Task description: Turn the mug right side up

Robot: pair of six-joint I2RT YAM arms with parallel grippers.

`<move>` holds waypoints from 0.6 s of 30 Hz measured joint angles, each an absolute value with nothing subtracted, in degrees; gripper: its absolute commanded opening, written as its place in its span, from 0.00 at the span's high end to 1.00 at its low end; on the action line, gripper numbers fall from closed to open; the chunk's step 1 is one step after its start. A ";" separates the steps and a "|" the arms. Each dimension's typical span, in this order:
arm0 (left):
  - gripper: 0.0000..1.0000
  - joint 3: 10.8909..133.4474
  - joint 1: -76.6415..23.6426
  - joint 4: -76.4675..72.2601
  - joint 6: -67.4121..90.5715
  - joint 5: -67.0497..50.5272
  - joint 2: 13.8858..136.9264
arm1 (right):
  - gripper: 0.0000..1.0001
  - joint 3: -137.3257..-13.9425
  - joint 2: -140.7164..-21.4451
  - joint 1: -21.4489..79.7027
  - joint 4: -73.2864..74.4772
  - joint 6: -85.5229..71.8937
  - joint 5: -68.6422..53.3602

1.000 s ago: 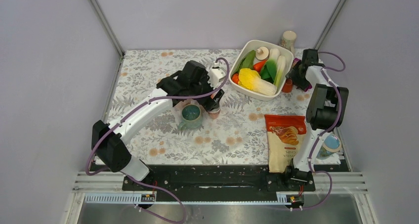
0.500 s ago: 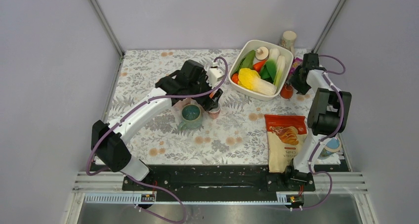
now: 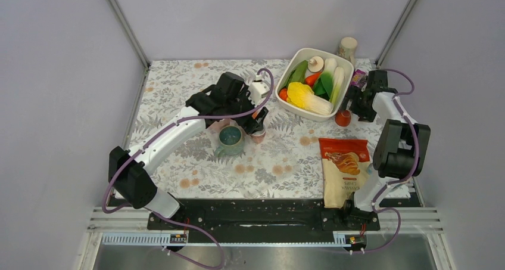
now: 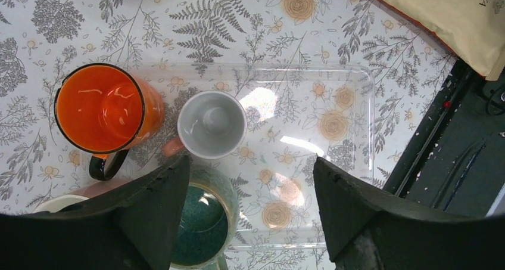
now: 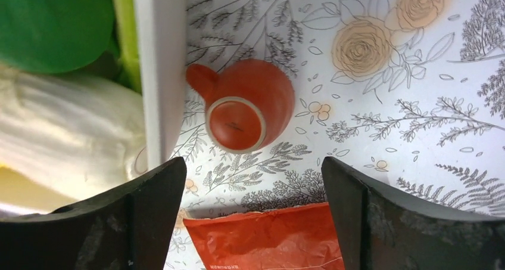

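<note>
Right claw (image 5: 253, 180) released over the upside-down orange mug (image 5: 244, 106) beside the white dish (image 5: 158, 73); grasp not yet made, so I'd next descend, clench its body, then roll.

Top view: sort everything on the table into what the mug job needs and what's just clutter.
For the job: upside-down orange mug; right claw, open over it.
Lying about: vegetable dish; chips bag; teal mug; tall orange mug; white cup; clear tray.
</note>
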State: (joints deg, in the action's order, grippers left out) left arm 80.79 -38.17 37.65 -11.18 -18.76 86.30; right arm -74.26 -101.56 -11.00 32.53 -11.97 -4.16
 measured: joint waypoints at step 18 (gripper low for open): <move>0.21 80.58 -38.17 37.65 -11.16 -19.09 86.30 | 0.24 -79.81 -110.87 -12.60 33.30 -11.79 -6.35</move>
State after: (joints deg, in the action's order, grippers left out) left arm 80.58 -38.17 37.65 -11.16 -19.09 86.30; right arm -79.81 -110.87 -12.60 33.30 -11.79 -6.35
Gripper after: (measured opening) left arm 0.788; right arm 0.792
